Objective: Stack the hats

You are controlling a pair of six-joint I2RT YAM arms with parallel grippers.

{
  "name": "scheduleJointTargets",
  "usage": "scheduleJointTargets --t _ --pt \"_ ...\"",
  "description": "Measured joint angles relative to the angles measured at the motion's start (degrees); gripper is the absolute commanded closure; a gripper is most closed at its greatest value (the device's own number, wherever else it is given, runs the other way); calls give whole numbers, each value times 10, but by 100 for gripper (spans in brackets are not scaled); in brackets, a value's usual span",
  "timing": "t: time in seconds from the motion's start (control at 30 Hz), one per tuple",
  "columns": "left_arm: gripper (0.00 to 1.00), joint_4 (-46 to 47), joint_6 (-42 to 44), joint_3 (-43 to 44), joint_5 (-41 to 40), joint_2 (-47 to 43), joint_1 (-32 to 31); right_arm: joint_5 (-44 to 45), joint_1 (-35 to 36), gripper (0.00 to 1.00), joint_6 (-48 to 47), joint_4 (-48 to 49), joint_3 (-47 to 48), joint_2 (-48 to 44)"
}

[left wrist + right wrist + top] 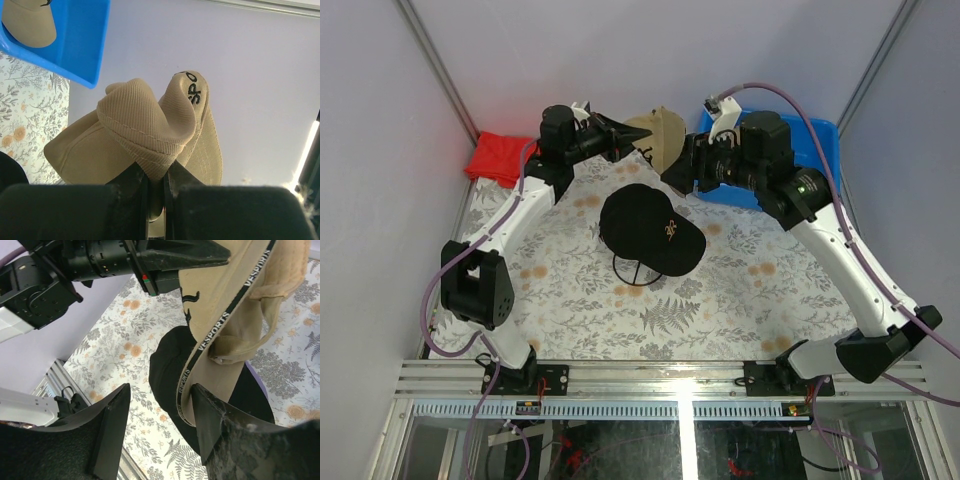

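Note:
My left gripper (642, 136) is shut on the crown of a tan cap (662, 138) and holds it in the air at the back centre; the pinched fabric shows in the left wrist view (150, 130) between the jaws (156, 176). My right gripper (677, 176) is open just right of that cap. In the right wrist view the cap's rim (220, 340) hangs against one finger (210, 415) of the gripper (161, 390). A black cap (650, 232) lies mid-table below (170, 375); a lavender edge (253, 375) shows beneath it. A second tan cap (30, 22) lies in the blue bin.
The blue bin (820, 150) stands at the back right, behind my right arm. A flat red cloth (500, 158) lies at the back left. A black wire frame (632, 270) pokes out under the black cap's near side. Grey walls close in the back and sides.

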Motion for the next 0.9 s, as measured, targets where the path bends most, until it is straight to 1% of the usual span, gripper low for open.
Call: scheduleJointTargets --t 0.03,0.07,0.17,0.33,0.37,0.43,0.47,0.5,0.53,0.57,0.6,0.67,0.8,0.9 --pt "100 0 0 0 0 0 0 3 2 48 -2 0 0 2" --pt "100 0 0 0 0 0 0 11 3 54 -3 -1 0 4" --pt "100 0 0 0 0 0 0 27 4 75 -10 3 0 6" --pt "100 -2 0 0 -3 0 2 61 4 98 -16 5 -5 6" --pt "100 -3 -1 0 -5 0 3 71 4 100 -17 7 -9 5" --pt "100 -5 -1 0 -11 0 3 84 4 100 -16 14 -19 4" --pt "94 -6 -1 0 -13 0 3 87 4 100 -16 17 -22 4" --pt "80 -7 -1 0 -14 0 3 89 5 100 -15 17 -23 4" --pt "63 -7 -1 0 -15 0 3 90 5 100 -12 19 -23 4" --pt "51 -5 -2 0 -15 0 5 90 5 100 -10 18 -21 3" --pt "46 -3 -2 0 -14 0 10 90 5 100 -5 18 -19 3" --pt "40 -7 7 2 -11 0 19 90 5 100 7 15 -9 3" --pt "36 -50 66 34 -6 -2 64 79 5 100 57 25 23 3" --pt "35 -80 109 37 -9 -22 105 57 5 100 119 61 29 3"
